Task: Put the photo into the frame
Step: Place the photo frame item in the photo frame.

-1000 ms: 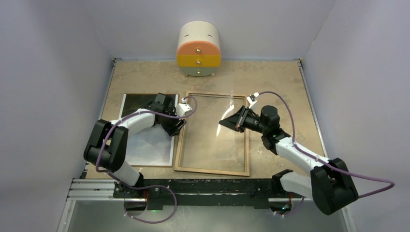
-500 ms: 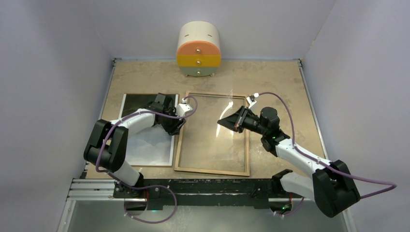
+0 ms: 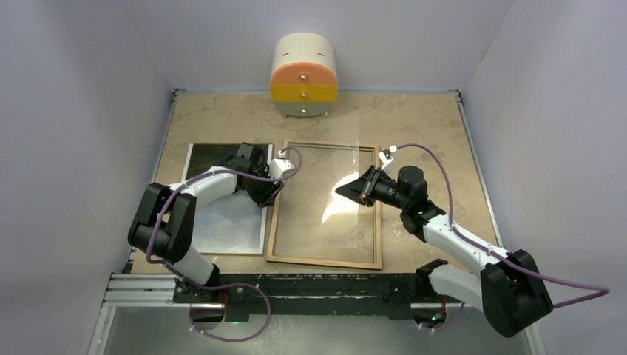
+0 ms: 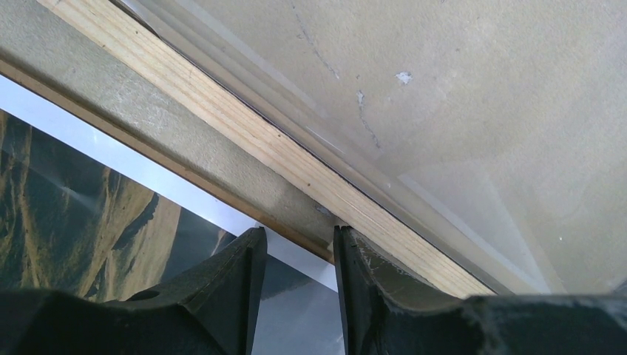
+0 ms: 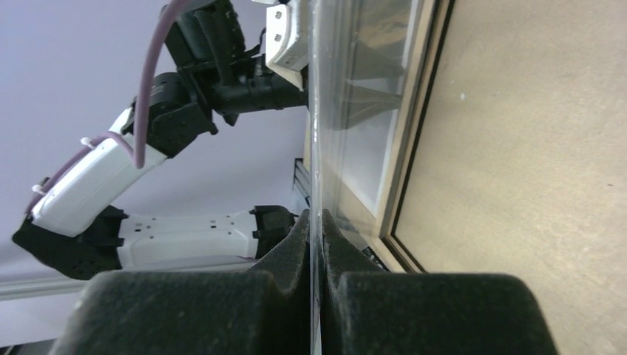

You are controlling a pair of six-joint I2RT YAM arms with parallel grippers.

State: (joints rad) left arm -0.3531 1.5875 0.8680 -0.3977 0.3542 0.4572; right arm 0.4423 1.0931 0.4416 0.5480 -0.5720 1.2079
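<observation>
Two fingers of the right gripper (image 5: 314, 222) were pinched tight on the edge of the glass pane (image 5: 316, 111), which the right wrist view showed edge-on, standing clear of the frame (image 3: 325, 260) beneath it. From above, the pane tilted over most of the frame and caught a pale glare. The frame lay flat at mid-table with its light wooden back up. At its left rail, the left gripper (image 4: 299, 237) sat low with its fingers a narrow gap apart and nothing clamped between them, one tip over the wood and the other over the white border of the photo (image 3: 229, 222). The photo lay face up on the table (image 3: 414, 126) just beside the frame's left side, partly under the left arm. A small drawer cabinet (image 3: 304, 76) stood at the far edge.
</observation>
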